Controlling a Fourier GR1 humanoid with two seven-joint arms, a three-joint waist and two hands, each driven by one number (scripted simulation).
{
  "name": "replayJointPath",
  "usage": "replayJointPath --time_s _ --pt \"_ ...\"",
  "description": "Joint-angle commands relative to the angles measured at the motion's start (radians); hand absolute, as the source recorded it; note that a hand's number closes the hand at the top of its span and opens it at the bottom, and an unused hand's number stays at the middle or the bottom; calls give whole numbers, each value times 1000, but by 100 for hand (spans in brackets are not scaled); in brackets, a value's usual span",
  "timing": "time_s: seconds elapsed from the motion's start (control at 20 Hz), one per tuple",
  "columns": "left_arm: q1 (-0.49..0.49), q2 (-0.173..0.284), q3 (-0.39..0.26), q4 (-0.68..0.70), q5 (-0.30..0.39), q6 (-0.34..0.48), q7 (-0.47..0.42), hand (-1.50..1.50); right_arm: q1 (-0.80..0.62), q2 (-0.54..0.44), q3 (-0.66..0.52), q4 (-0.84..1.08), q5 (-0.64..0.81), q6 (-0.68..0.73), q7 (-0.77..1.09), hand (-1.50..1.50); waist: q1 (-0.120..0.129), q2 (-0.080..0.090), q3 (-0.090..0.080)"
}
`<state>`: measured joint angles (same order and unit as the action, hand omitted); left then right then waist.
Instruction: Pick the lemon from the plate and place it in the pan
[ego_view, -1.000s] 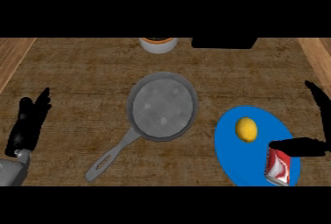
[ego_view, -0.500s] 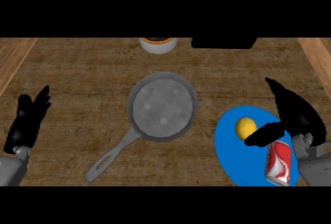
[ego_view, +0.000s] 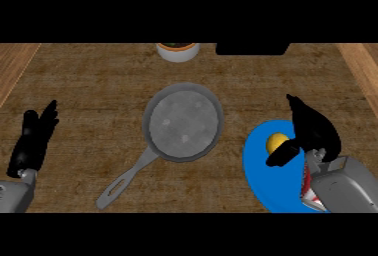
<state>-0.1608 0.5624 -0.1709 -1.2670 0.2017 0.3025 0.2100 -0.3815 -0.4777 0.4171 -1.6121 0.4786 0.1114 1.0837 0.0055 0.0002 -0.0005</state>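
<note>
Right hand (ego_view: 314, 131) is hovering over the blue plate (ego_view: 260, 175), near the bench's right edge. Fingers are pointing up toward the far edge, straight; thumb (ego_view: 282, 154) is sticking out to the left and sitting just below the lemon (ego_view: 276, 142). Hand is spread wide, not gripping anything. Can't tell if the thumb is touching the lemon or only next to it.

Lemon is lying on the plate's far part, yellow, partly hidden by the thumb and palm. It is sitting between the thumb and the fingers but nothing is curling round it.

A red and white can (ego_view: 310, 195) is also lying on the plate, nearer the front edge, mostly hidden under the grey right forearm.

Pan (ego_view: 182, 122) is sitting at mid-bench, left of the plate and apart from it. Grey, round, nothing inside. Its handle (ego_view: 127, 179) is pointing toward the front-left corner.

Left hand (ego_view: 33, 142) is resting open near the bench's left edge, fingers up, holding nothing, well apart from the pan.

At the far edge: a white cup (ego_view: 178, 51) with something dark in it, roughly in line with the pan, and a black box (ego_view: 252, 48) to its right. Both are cut by the top of the view.

Bench top (ego_view: 88, 85) is showing brown wood grain, with lighter strips along the left and right edges.
</note>
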Motion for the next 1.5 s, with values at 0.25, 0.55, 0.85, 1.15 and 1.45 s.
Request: replayJointPath --time_s 0.25,0.55,0.85,1.15,1.45 --pt "2 -23 49 -6 -36 -42 23 0 35 78 -20 74 65 69 43 -150 -3 0 0" --pt "53 -38 106 -37 -70 -75 19 0 64 143 -56 124 147 57 -35 -150 -1 -1 1" --pt "106 -85 123 -106 -123 -71 30 0 64 196 -91 152 214 73 -53 -150 0 -1 1" --pt "72 -109 173 20 -160 -129 -59 0 50 218 -146 202 238 111 -85 -150 -3 0 0" --pt "62 -130 199 -37 -177 -147 8 0 95 286 -132 295 318 52 -114 -150 -3 0 1"
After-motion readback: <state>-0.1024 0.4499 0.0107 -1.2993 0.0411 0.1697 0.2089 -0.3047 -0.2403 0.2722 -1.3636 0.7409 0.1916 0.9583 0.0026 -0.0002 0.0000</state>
